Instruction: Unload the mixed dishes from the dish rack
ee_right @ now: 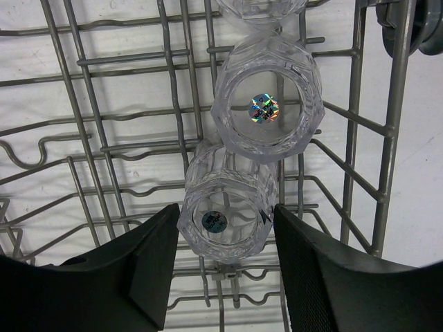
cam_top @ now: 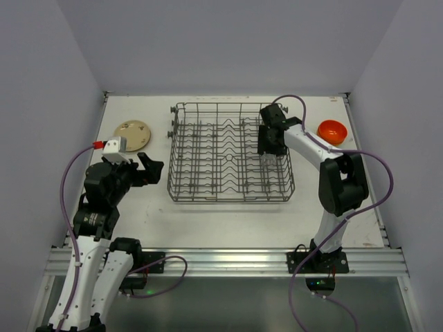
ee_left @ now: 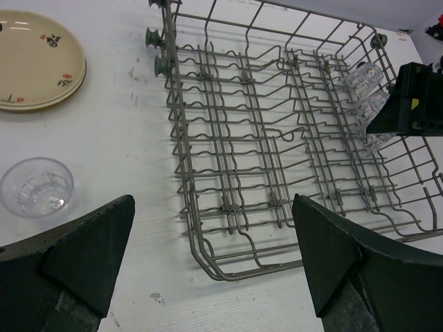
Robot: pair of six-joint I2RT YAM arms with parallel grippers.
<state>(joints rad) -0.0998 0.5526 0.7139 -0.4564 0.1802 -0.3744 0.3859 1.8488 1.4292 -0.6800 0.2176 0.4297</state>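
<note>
— Along the right-hand row of the dish rack (cam_top: 232, 200), what is left to lift?
— Clear glasses, standing on end between the tines in a line. The right wrist view shows three. There is the nearest glass (ee_right: 225, 200), a second glass (ee_right: 266, 104) touching it just behind, and the edge of a third glass (ee_right: 259, 5) at the top. From overhead, the other rows look bare.
— And the right gripper (ee_right: 226, 225)?
— It is down inside the rack with one finger on either side of the nearest glass. The jaws are partly spread and right up against its walls. I cannot tell whether they are pinching it or only bracketing it.
— How do you expect that glass to handle?
— Light, rigid, slick and breakable, I'd judge. The faceted sides give the pads something flat to bear on, so across the body, where the fingers sit, seems the right place. A hard squeeze might shoot it out or crack it. Its neighbour touches it, so a straight lift clear of the tines looks safer than a drag.
— The left gripper (ee_left: 213, 207)?
— Its jaws are spread wide and hold nothing. It hangs over the table to the left of the rack.
— What is out of the rack?
— The plates (cam_top: 131, 135) and a lone glass (ee_left: 36, 187) sit on the left of the table, and an orange bowl (cam_top: 331, 130) on the right, each apart from the rack
</note>
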